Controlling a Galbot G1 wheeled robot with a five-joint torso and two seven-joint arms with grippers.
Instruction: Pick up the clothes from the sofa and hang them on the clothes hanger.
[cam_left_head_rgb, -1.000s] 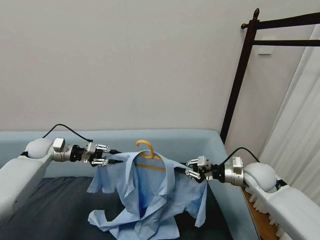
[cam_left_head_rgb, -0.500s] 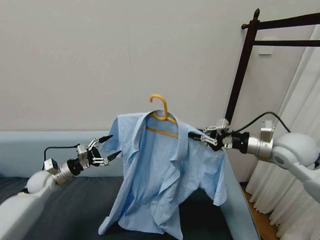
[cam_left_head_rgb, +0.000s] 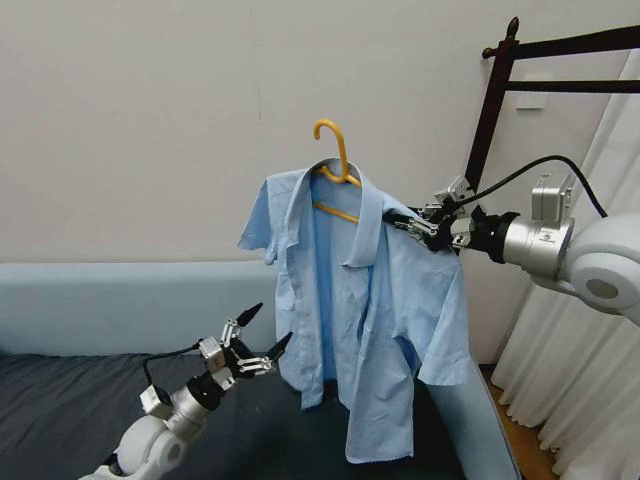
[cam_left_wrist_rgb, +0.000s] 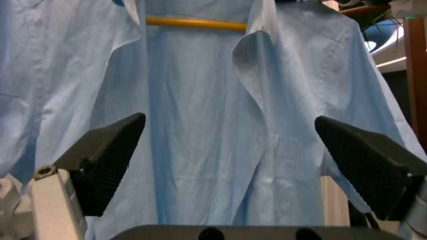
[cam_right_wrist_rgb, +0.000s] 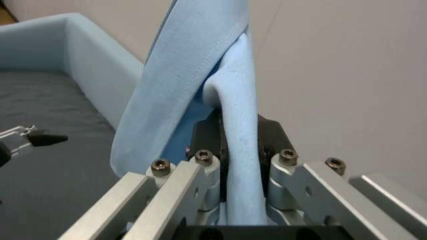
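Observation:
A light blue shirt (cam_left_head_rgb: 375, 310) hangs full length on a yellow hanger (cam_left_head_rgb: 335, 165), lifted above the sofa. My right gripper (cam_left_head_rgb: 412, 224) is shut on the shirt's shoulder, just left of the dark wooden clothes rack (cam_left_head_rgb: 487, 130). In the right wrist view the fabric (cam_right_wrist_rgb: 233, 120) is pinched between the fingers (cam_right_wrist_rgb: 200, 170). My left gripper (cam_left_head_rgb: 266, 328) is open, well above the sofa seat, close beside the shirt's lower front edge and apart from it. In the left wrist view its fingers (cam_left_wrist_rgb: 107, 155) stand wide before the shirt (cam_left_wrist_rgb: 220, 100) and the hanger bar (cam_left_wrist_rgb: 193, 23).
The sofa has a light blue back (cam_left_head_rgb: 110, 300) and a dark seat cushion (cam_left_head_rgb: 70, 410). The rack's top bar (cam_left_head_rgb: 580, 45) crosses the upper right corner. A white curtain (cam_left_head_rgb: 590, 300) hangs at the right, with wooden floor (cam_left_head_rgb: 520, 440) beside the sofa arm.
My right gripper has raised the shirt and hanger up and to the right, toward the rack. My left gripper has let go of the shirt, opened, and risen a little over the sofa.

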